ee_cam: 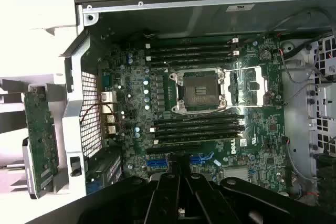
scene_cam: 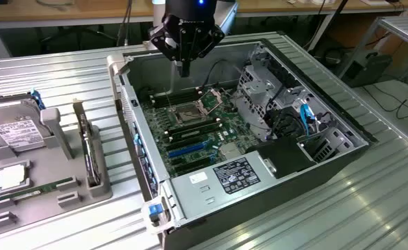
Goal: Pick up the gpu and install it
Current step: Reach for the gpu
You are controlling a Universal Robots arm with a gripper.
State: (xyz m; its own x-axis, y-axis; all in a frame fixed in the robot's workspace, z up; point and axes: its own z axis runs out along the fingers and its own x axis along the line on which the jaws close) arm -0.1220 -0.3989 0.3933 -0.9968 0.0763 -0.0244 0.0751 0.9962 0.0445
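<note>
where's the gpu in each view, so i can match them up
Exterior view: the gpu stands on edge in the grey holder on the exterior view's left, outside the computer case.
Wrist view: the gpu stands outside the case, beyond its perforated rear wall.
Shared landmark: the CPU socket.

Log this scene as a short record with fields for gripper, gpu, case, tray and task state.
gripper: hangs above the open case, over the middle of the motherboard
gpu: stands on edge in the tray, at the exterior view's left of the case, apart from the gripper
case: lies on its side, lid off
tray: grey, also holds the hard drive and memory stick
task state: gpu not yet picked up
</note>
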